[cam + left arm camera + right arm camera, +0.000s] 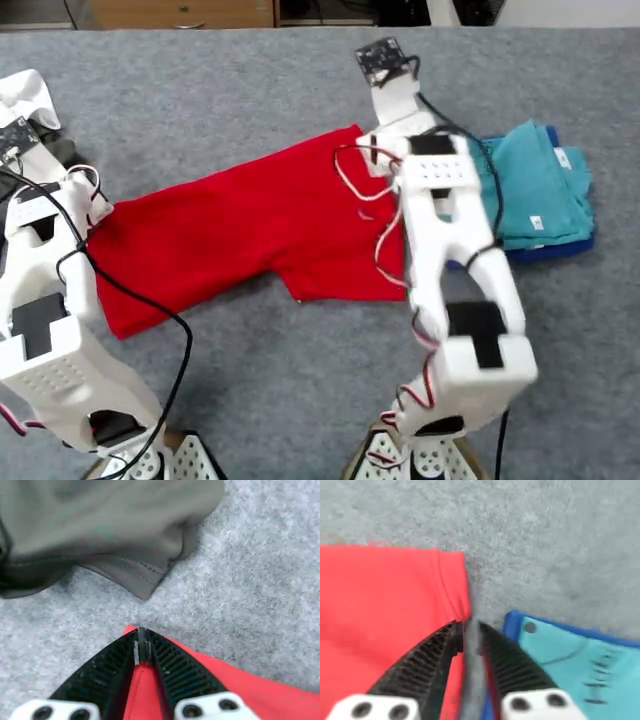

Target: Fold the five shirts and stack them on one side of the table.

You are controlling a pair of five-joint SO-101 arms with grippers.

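A red shirt (250,235) lies spread across the middle of the grey table. My left gripper (95,218) sits at its left corner; the left wrist view shows that gripper (141,649) shut on the red shirt (240,690) at its tip. My right gripper (375,158) is at the shirt's far right corner. In the right wrist view that gripper (470,630) is slightly open above the edge of the red shirt (385,605). A folded teal shirt (530,185) rests on a folded blue shirt (560,248) just right of the right arm.
A grey shirt (100,525) lies bunched just beyond the left gripper, with white cloth (30,95) at the table's far left corner. The teal shirt (570,660) with the blue shirt's edge (512,620) lies close beside the right gripper. Bare table (300,380) stretches in front.
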